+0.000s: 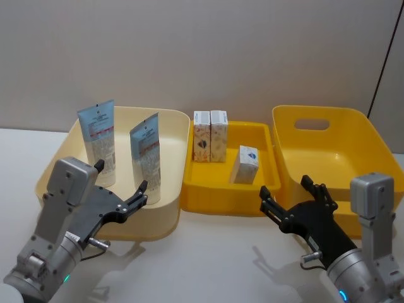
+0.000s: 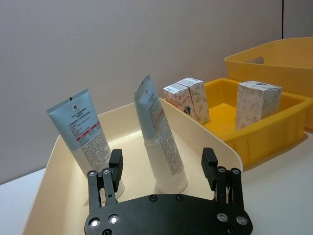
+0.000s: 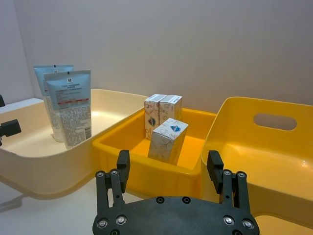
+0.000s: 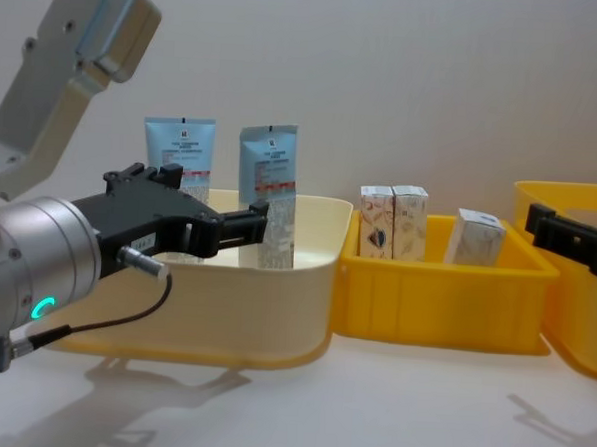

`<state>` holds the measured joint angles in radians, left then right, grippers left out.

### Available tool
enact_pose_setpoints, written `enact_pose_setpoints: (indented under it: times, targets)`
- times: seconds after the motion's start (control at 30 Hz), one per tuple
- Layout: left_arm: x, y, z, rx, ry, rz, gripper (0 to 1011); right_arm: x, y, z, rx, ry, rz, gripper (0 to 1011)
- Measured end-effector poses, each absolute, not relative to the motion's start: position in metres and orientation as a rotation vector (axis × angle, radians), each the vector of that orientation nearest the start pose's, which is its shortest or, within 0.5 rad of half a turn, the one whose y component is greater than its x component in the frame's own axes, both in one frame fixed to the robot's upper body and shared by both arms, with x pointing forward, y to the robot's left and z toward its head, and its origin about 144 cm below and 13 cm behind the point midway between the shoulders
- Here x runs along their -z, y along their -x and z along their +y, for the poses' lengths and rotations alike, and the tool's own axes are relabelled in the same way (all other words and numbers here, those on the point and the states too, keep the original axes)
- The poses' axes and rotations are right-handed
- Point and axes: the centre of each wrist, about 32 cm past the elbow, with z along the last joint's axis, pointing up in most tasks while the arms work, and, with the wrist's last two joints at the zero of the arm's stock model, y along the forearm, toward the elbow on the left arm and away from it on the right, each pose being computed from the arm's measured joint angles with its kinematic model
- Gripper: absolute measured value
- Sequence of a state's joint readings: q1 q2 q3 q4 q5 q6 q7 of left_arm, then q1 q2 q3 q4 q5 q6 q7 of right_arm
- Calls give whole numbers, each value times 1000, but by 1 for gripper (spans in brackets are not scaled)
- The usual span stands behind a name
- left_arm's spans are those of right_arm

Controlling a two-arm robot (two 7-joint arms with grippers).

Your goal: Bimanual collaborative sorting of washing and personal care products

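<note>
White tabletop [image 1: 208, 265], plain grey wall [image 1: 221, 50] behind, three bins in a row. I'm using the yellow middle tray [image 1: 221, 205] as my reference.

Three small white cartons stand upright inside it. Two [image 1: 210, 136] touch side by side at its back wall, and one [image 1: 245, 164] stands alone nearer its front right. Just left of the tray is the cream bin [image 1: 170, 208], with two light-blue tubes [image 1: 100, 142] [image 1: 146, 158] standing cap-down and leaning a little. Right of the tray is the big yellow bin [image 1: 334, 148].

So each product type has its own bin, which looks like deliberate sorting. Whether it's finished, I can't say.

Front-left of the tray, the left gripper [image 1: 121, 178] hovers at the cream bin's near wall. Its jaws are spread wide, holding nothing, and aimed at the nearer tube. Off the tray's front right corner, the right gripper [image 1: 284, 192] is just as wide and empty-handed. My guess is each arm covers its own side.
</note>
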<state>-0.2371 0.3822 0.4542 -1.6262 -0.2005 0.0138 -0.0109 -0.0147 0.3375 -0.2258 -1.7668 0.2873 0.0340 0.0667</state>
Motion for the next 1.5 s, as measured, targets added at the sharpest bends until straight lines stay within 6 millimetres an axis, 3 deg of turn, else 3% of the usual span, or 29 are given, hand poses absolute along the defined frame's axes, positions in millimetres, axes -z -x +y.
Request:
enact_pose_setpoints:
  times: [1.5]
  targets:
    - [-1204,-492,198,-1124,-61,-268,1004,-1189,-443,-237,1229,-26,-75,1000]
